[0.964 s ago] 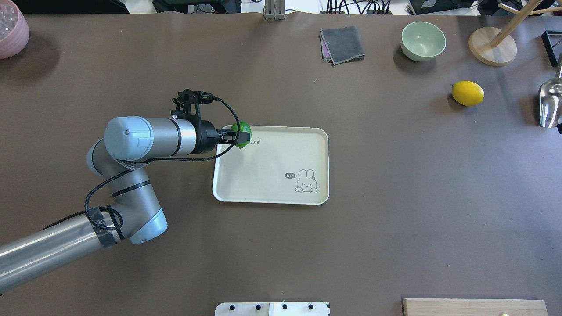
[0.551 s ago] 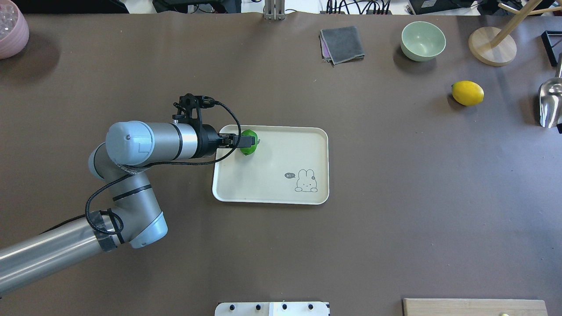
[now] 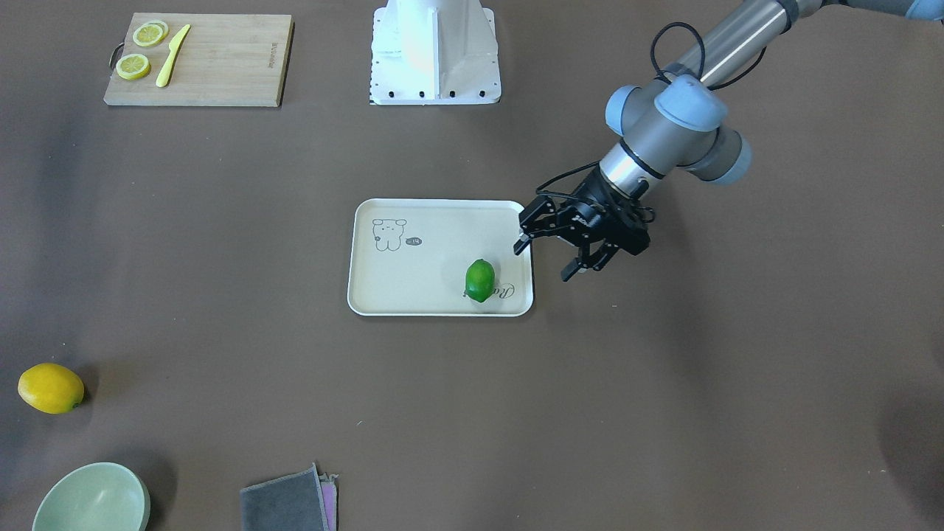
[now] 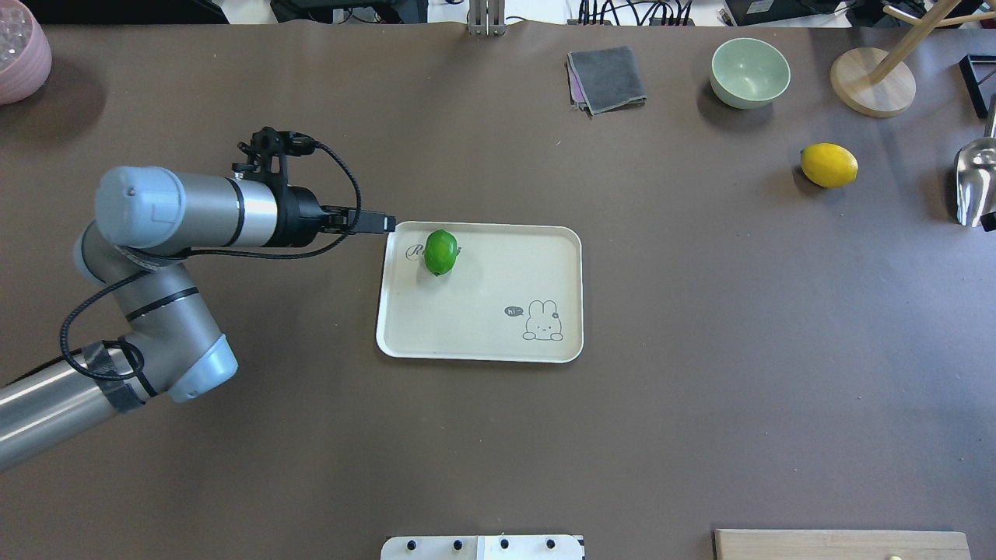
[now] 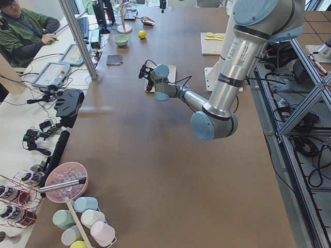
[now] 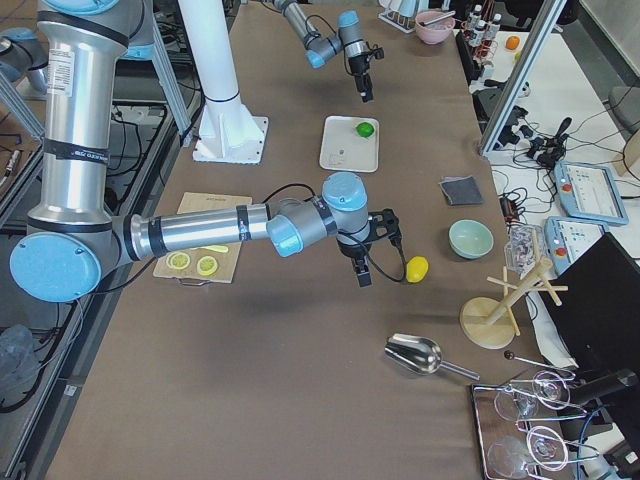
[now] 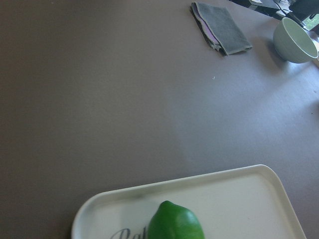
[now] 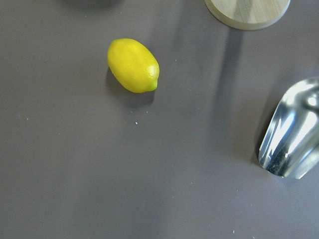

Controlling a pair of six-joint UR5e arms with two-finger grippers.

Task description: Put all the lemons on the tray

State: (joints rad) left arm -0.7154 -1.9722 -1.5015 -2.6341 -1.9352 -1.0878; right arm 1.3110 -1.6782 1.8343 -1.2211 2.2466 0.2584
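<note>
one of the two fruits is judged to be dealt with: the glossy green, lime-like lemon (image 4: 440, 252) is seen lying on the flat cream rectangular tray with the raised white rim (image 4: 467, 311), near the corner that bears the script, with nothing gripping it. the left jaws are seen spread apart and empty in the front-facing view, held just outside the tray's short edge and apart from the green fruit, so that placement can be counted as finished. the bright yellow oval lemon (image 4: 829, 165) is found on the brown worktop (image 4: 700, 389), well apart from the tray, on the robot's right, near the pale green bowl (image 4: 750, 72) and the shiny steel scoop (image 4: 976, 183). the right jaws are shown in the side view from the robot's right, near the yellow lemon, and whether they are spread or clenched cannot be told; in the right wrist view the yellow lemon is framed lying free, with nothing touching it. about half of the task is therefore judged done: the yellow lemon is yet to be grasped, carried across and set on the tray, where ample bare room is seen beside the green one. the thin yellow lemon slices (image 3: 133, 66) on the wooden cutting board (image 3: 221, 66) are not taken as part of the job.
</note>
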